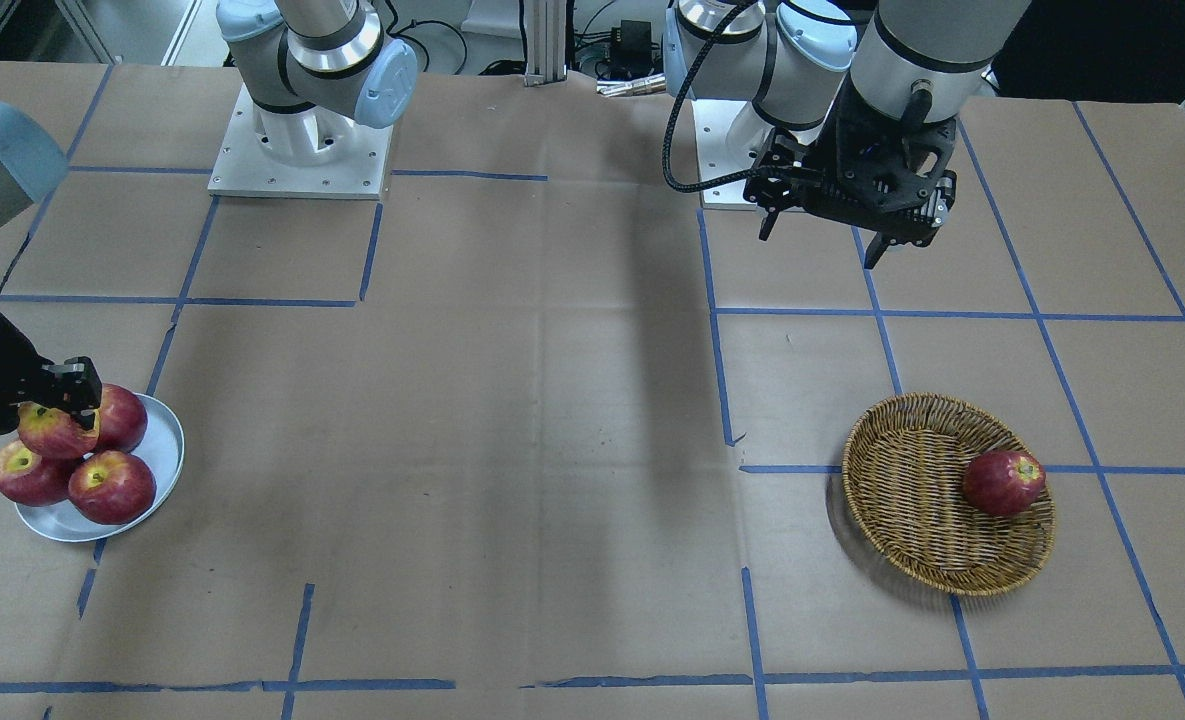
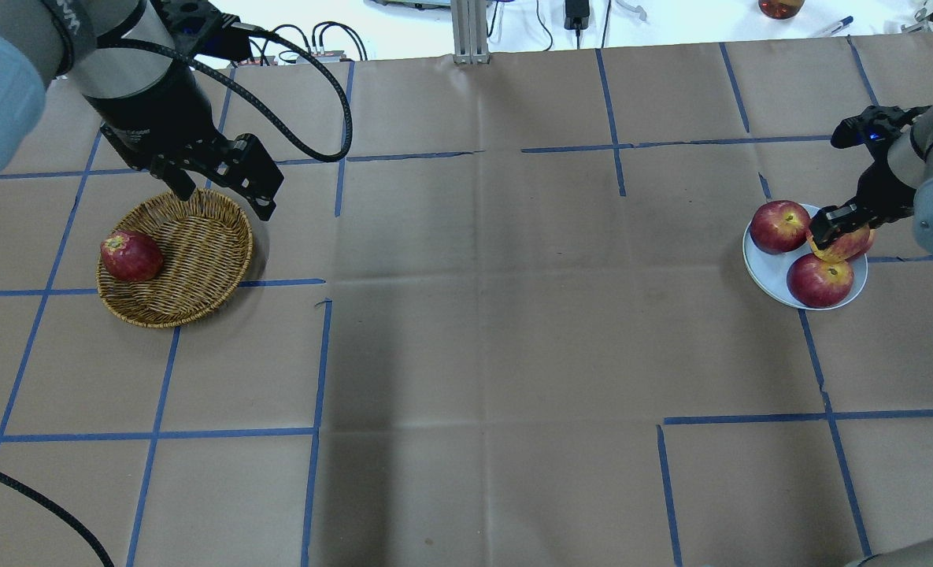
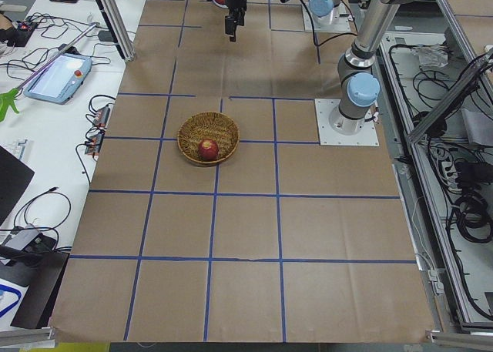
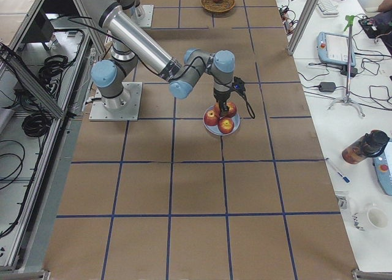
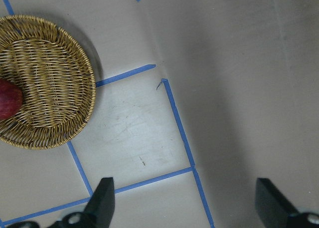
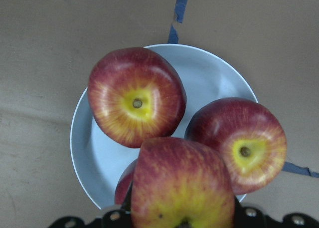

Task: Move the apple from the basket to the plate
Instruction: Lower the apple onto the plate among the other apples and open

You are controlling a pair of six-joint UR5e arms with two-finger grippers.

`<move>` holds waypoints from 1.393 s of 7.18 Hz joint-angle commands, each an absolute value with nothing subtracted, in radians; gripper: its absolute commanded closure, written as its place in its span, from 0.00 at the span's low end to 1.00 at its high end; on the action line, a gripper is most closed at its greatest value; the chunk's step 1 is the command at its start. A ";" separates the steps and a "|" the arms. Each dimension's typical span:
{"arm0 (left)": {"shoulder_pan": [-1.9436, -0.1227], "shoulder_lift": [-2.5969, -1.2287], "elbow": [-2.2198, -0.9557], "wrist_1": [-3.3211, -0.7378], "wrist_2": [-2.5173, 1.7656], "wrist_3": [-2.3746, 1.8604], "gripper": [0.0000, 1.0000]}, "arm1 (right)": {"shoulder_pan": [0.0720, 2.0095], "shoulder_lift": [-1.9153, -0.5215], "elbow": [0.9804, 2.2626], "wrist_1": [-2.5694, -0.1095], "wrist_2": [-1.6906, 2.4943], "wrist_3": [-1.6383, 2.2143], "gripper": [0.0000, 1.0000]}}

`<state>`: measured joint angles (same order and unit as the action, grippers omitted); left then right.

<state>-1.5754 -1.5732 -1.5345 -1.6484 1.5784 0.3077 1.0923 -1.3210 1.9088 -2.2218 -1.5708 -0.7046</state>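
Note:
My right gripper (image 1: pixel 60 402) is shut on the apple (image 1: pixel 50 432), light red with a yellow-orange blush. It holds the apple over the pale blue-grey plate (image 1: pixel 164 452), just above three other red apples lying there. The right wrist view shows the held apple (image 6: pixel 182 183) close up, the plate (image 6: pixel 209 78) and the other apples below it. The wicker basket (image 2: pixel 198 252) sits at the left with one dark red apple (image 2: pixel 130 256) in it. My left gripper (image 2: pixel 226 202) is open and empty, raised over the paper beside the basket, on the arm bases' side.
Brown paper with blue tape lines covers the table (image 2: pixel 474 315). The two arm bases (image 1: pixel 302 150) stand at the robot's edge. A wide stretch of paper lies between the basket and the plate.

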 commanded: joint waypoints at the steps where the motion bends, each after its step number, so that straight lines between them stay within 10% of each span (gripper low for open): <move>1: -1.575 -1.574 -1.534 -1.649 1.578 0.308 0.01 | 1.092 -1.319 1.899 -2.239 -1.572 -0.703 0.51; 2: -1.575 -1.574 -1.534 -1.648 1.578 0.308 0.01 | 1.092 -1.319 1.899 -2.259 -1.571 -0.703 0.50; 4: -1.575 -1.574 -1.534 -1.648 1.578 0.308 0.01 | 1.092 -1.321 1.899 -2.260 -1.572 -0.700 0.00; 10: -1.575 -1.574 -1.536 -1.648 1.578 0.308 0.01 | 1.155 -1.435 1.763 -2.055 -1.556 -0.680 0.00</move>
<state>-1.5754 -1.5738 -1.5354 -1.6487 1.5785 0.3084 1.1245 -1.3902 1.8063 -2.1491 -1.5603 -0.6887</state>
